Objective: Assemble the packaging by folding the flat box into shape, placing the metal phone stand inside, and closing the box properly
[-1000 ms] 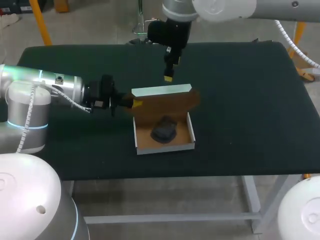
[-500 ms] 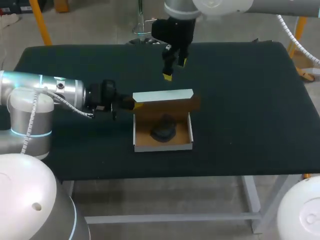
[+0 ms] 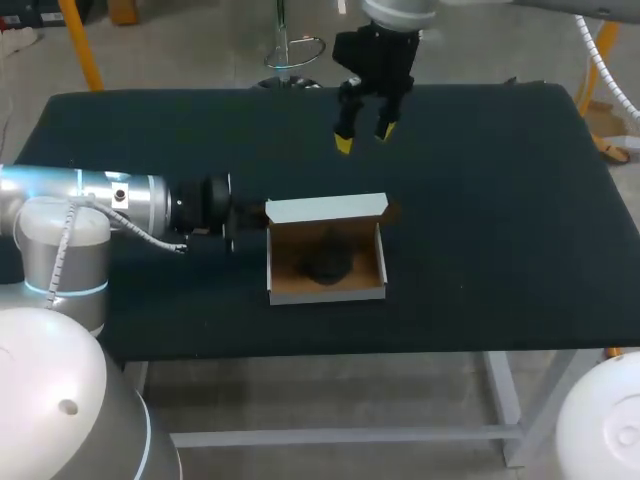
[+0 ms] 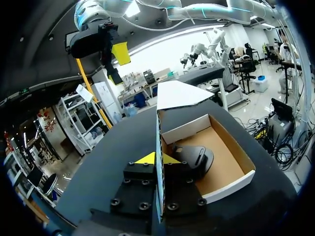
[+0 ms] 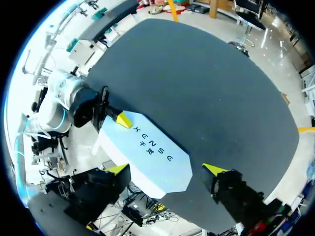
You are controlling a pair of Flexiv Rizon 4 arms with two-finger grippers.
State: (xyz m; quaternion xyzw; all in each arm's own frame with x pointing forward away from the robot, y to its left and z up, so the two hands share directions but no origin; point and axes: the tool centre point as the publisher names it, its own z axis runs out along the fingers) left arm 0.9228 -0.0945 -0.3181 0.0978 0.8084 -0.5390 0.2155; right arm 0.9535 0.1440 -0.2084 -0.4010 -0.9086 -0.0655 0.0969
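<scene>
A brown-lined white box (image 3: pixel 376 285) lies open at mid-table with the dark metal phone stand (image 3: pixel 325 266) inside it. Its white lid (image 3: pixel 326 208) leans forward over the box's back half. My left gripper (image 3: pixel 262 212) is shut on the lid's left edge. In the left wrist view the yellow tips of the left gripper (image 4: pixel 156 158) pinch the thin cardboard, with the stand (image 4: pixel 194 160) and the box's tray (image 4: pixel 231 164) just ahead. My right gripper (image 3: pixel 362 132) hangs open above the table behind the box. From the right wrist view the lid (image 5: pixel 147 152) lies under the open right gripper (image 5: pixel 166 169).
The black table top (image 3: pixel 500 200) stretches bare to the right of and behind the box. My left arm (image 3: pixel 110 205) lies low across the table's left part.
The lid has tipped forward and down over the box, my left gripper moving with it. The right gripper has drawn back and to the right, away from the lid.
</scene>
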